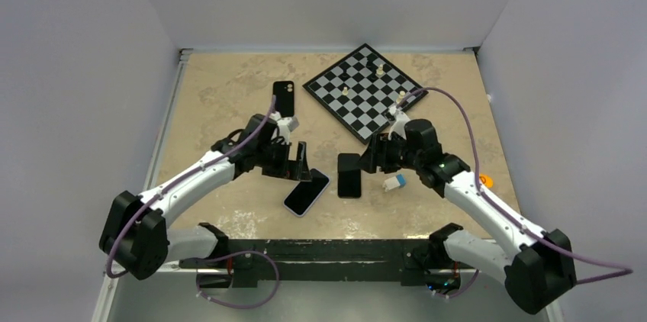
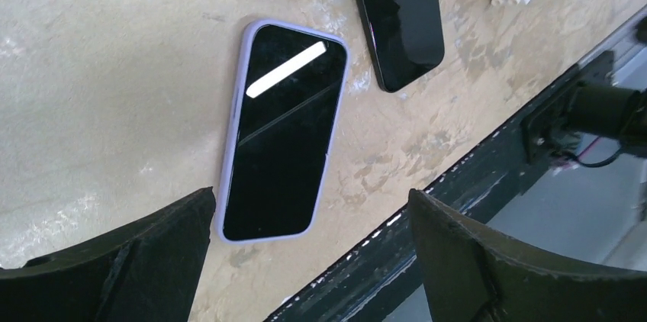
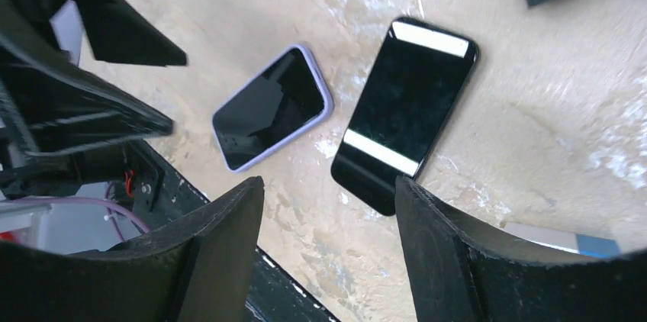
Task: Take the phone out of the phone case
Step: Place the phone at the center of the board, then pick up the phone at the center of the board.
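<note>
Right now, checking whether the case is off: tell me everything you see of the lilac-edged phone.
The lilac-edged phone lies flat, screen up, on the beige table. Dark unlit glass mirrors a light strip; a smooth lilac case wraps its edges. Nothing touches it; a black phone lies apart beside it.

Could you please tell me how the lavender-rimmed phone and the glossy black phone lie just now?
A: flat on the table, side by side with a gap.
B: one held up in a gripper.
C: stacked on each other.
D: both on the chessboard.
A: the lavender-rimmed phone and the glossy black phone both lie flat on the beige stone-patterned table, with bare tabletop showing between them.
</note>
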Robot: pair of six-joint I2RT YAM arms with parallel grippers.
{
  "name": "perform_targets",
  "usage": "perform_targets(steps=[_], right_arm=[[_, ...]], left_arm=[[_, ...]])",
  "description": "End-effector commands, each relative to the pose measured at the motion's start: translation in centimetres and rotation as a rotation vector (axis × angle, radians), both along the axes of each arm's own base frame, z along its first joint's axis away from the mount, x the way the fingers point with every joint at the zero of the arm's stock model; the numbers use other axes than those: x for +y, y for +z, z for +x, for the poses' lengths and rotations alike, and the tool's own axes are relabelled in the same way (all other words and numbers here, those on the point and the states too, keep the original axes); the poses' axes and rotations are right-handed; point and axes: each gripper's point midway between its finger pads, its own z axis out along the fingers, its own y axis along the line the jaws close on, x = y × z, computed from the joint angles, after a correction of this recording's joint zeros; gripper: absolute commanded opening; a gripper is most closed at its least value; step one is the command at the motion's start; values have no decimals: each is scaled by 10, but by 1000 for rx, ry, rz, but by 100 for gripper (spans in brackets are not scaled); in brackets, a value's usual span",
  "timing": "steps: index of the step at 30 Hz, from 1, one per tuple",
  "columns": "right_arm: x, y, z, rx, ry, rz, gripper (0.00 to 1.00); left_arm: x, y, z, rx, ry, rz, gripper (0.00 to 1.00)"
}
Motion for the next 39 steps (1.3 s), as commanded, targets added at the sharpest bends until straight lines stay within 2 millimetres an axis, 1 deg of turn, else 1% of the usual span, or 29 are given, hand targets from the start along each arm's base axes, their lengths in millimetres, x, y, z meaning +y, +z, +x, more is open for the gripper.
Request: perform_targets(steps=[1, 3, 5, 8, 13, 16, 22, 26, 31, 32, 35, 39], right_arm=[[-11, 32, 1, -123, 11, -43, 68], [-10, 40, -2, -142, 15, -12, 68], [-10, 44, -5, -160, 11, 10, 68], [-11, 45, -9, -177, 1, 38, 68], [-14, 39, -14, -169, 2, 32, 68], [-15, 39, -14, -174, -5, 33, 68], [-17, 38, -14, -179, -14, 29, 68], [-18, 37, -15, -178, -19, 27, 68], [-19, 33, -14, -169, -27, 19, 68], [-19, 33, -14, -168, -25, 20, 67], [-19, 32, -14, -167, -29, 20, 67], [-20, 31, -15, -162, -30, 17, 67]], left_arm=[[-11, 4, 7, -90, -111, 139, 100], [-10, -7, 3, -75, -154, 235, 100], [-12, -18, 0, -63, -200, 322, 100], [-16, -28, -1, -55, -239, 414, 100], [-30, -35, 1, -36, -267, 405, 100], [-35, -42, 0, -14, -295, 447, 100], [-46, -56, 3, -2, -304, 481, 93], [-46, -64, 6, -4, -302, 536, 90], [-54, -74, 0, 15, -320, 556, 88], [-53, -76, 2, 7, -311, 576, 87], [-54, -82, -2, 14, -306, 597, 85], [-45, -93, -4, 35, -288, 658, 76]])
